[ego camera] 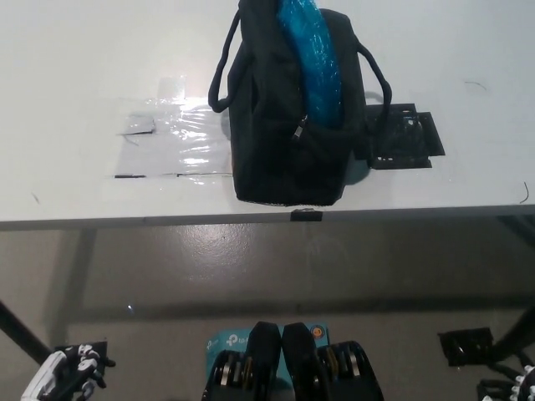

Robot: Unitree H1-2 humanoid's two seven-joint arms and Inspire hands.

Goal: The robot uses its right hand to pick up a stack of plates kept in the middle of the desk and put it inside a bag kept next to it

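While your black bag [288, 117] sat on white table [75, 75] near its front edge, blue stack of plates [311, 58] stood on edge inside open top. Left hand [67, 373] rested low at near left, right hand [508, 388] at near right corner; cannot tell left grip state, right was mostly open.

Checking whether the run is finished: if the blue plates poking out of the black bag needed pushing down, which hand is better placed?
Neither is close. Both hands hang low below the white desk: left hand, right hand. The blue plate stack stands in the black fabric bag, right of centre, slightly favouring the right.
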